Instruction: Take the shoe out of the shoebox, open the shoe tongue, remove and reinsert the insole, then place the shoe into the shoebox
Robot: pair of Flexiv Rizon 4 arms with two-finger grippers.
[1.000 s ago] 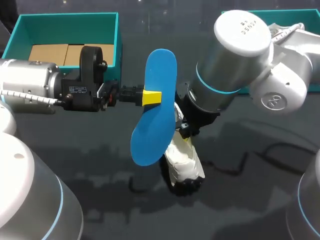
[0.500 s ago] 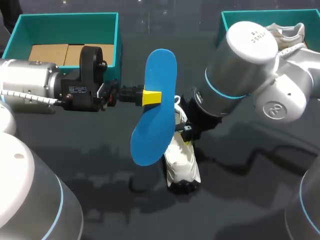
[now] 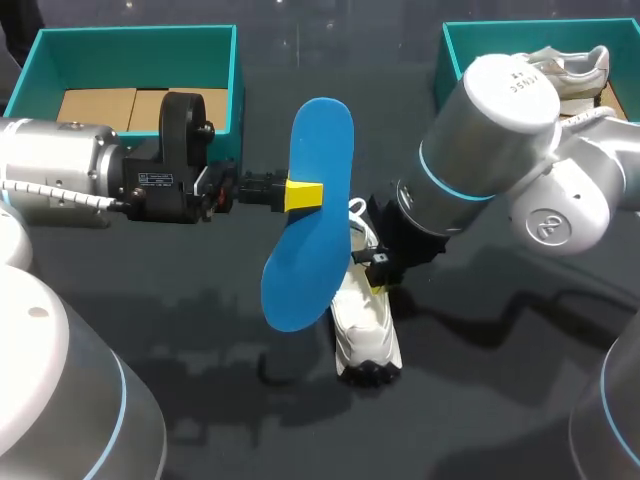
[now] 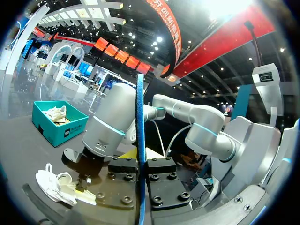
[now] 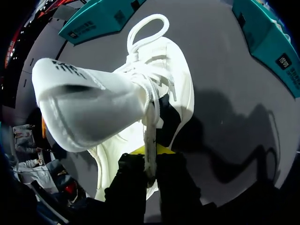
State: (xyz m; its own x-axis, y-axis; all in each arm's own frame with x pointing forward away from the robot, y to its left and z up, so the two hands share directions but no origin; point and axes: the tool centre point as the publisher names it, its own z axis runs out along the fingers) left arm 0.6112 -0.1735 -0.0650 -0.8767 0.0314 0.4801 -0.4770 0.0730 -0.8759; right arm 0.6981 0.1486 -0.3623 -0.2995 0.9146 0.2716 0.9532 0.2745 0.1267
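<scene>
Pinching blue insole [image 3: 315,160], left jaws; right jaws tight on shoe [image 3: 366,335].

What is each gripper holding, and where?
Left gripper pinches the blue insole at its mid edge. Right gripper grips the white shoe by its lace.

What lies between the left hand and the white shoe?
The blue insole, clamped in the left hand; head view shows the shoe just beyond it.
</scene>
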